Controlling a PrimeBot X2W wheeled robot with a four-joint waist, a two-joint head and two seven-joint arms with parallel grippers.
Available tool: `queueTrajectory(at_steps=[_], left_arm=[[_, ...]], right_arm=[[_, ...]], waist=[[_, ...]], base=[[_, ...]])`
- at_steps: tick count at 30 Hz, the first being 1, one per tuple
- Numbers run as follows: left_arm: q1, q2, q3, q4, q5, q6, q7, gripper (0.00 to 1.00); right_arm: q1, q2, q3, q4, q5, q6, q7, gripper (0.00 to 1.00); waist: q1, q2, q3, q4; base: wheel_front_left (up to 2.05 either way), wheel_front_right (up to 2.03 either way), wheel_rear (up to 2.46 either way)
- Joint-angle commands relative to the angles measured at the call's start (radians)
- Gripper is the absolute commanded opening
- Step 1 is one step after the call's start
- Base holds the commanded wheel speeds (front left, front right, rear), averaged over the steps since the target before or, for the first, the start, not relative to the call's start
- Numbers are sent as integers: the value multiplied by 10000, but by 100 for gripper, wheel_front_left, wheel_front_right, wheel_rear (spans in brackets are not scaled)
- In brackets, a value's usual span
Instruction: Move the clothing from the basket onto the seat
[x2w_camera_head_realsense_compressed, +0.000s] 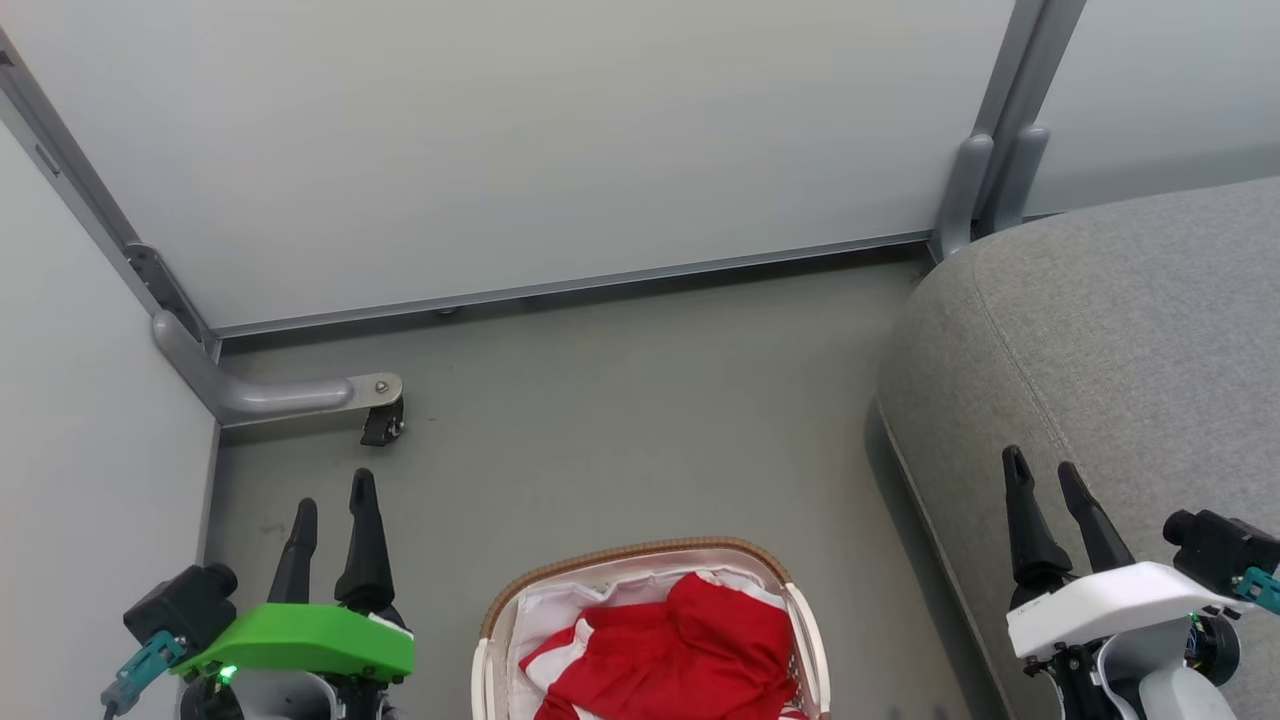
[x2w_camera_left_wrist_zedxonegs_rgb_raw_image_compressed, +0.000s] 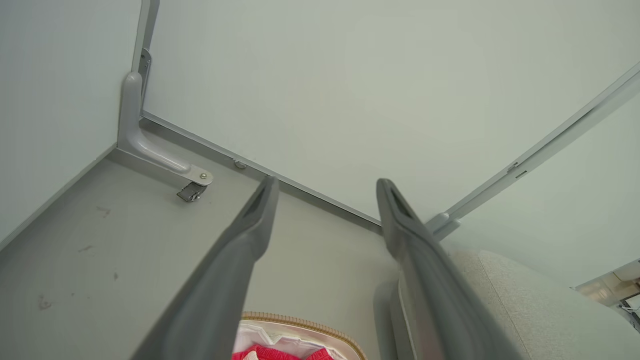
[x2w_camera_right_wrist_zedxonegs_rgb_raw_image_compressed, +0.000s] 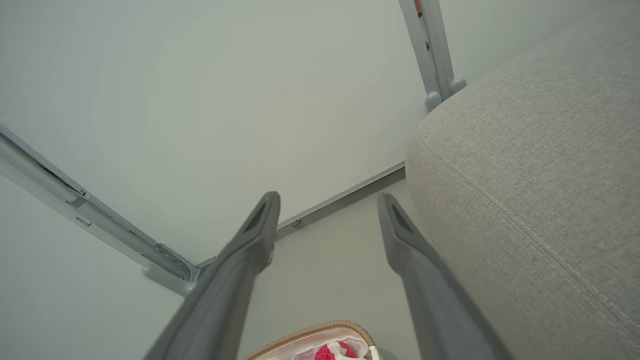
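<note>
Clothing (x2w_camera_head_realsense_compressed: 690, 650) lies in the basket (x2w_camera_head_realsense_compressed: 640, 553) at bottom centre, between my spread, empty end effectors. My left end effector (x2w_camera_head_realsense_compressed: 333, 492) looks nearer; my right end effector (x2w_camera_head_realsense_compressed: 1042, 462) is by the seat (x2w_camera_head_realsense_compressed: 1120, 330).

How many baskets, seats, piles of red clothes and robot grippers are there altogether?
basket: 1
seat: 1
pile of red clothing: 1
grippers: 2, the left gripper and the right gripper
Total: 5
</note>
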Motion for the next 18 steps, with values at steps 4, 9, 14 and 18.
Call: queueTrajectory(at_steps=[4, 9, 14, 18], left_arm=[[56, 71, -95, 115, 708, 108, -172, 100], [38, 75, -193, 296, 1257, 166, -312, 100], [13, 80, -279, 408, 1684, 225, -437, 100], [9, 83, -324, 495, 1988, 234, -530, 100]], right_arm=[[-34, -76, 61, 71, -730, 4, -199, 100], [-60, -80, 184, 211, -1326, 4, -334, 100], [-105, -85, 224, 251, -1805, 4, -456, 100], [-130, -85, 281, 237, -2168, 5, -546, 100]], waist=[[0, 0, 19, 14], [0, 0, 41, 37], [0, 0, 68, 78], [0, 0, 82, 101]], base=[[0, 0, 0], [0, 0, 0], [0, 0, 0], [0, 0, 0]])
